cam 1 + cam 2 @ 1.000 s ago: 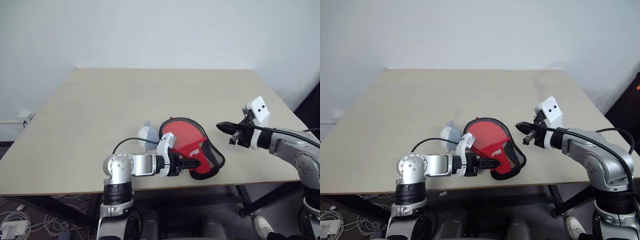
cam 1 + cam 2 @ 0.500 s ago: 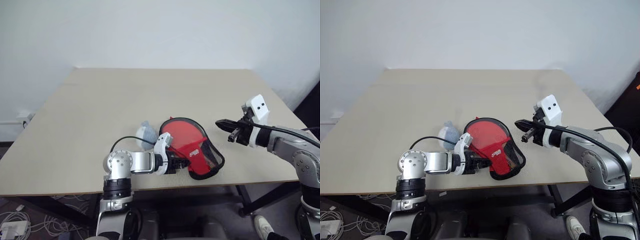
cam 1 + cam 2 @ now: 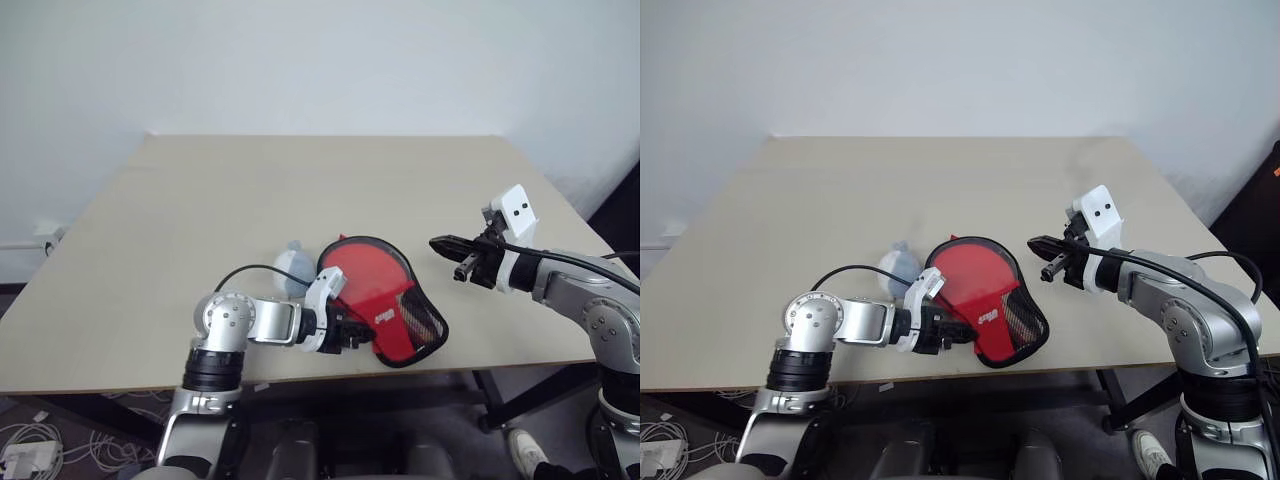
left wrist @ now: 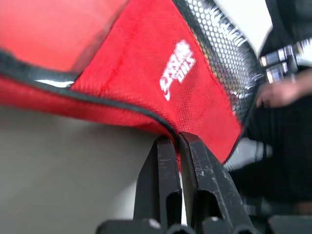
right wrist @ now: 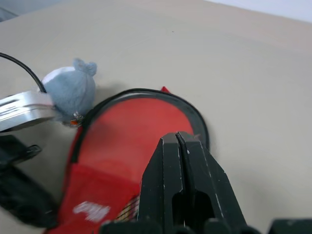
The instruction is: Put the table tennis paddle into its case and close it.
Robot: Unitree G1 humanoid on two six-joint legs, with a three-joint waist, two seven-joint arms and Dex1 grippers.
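You have one case on the table, lying near the front edge, a little towards the front right corner. It is red with black trim, a white logo and a black mesh section at the end nearest the edge. One table tennis paddle shows as a round red face through the case's clear panel, so it sits inside; you cannot see its handle. One pale plush-ball charm rests on the table just beside the case, on the side away from the right edge. Two grippers are in view.

Your left gripper has its two black fingers pinched together on the black-trimmed edge of the case, at the side nearest the front edge of the table. Your right gripper hangs above the table near the right edge, fingers pressed together with nothing between them, apart from the case.

Compared with a second ago, your left gripper was open at the case's edge and is now clamped on it, and that arm has drawn back towards the front left. The case has turned slightly with it. Your right gripper has kept its place.
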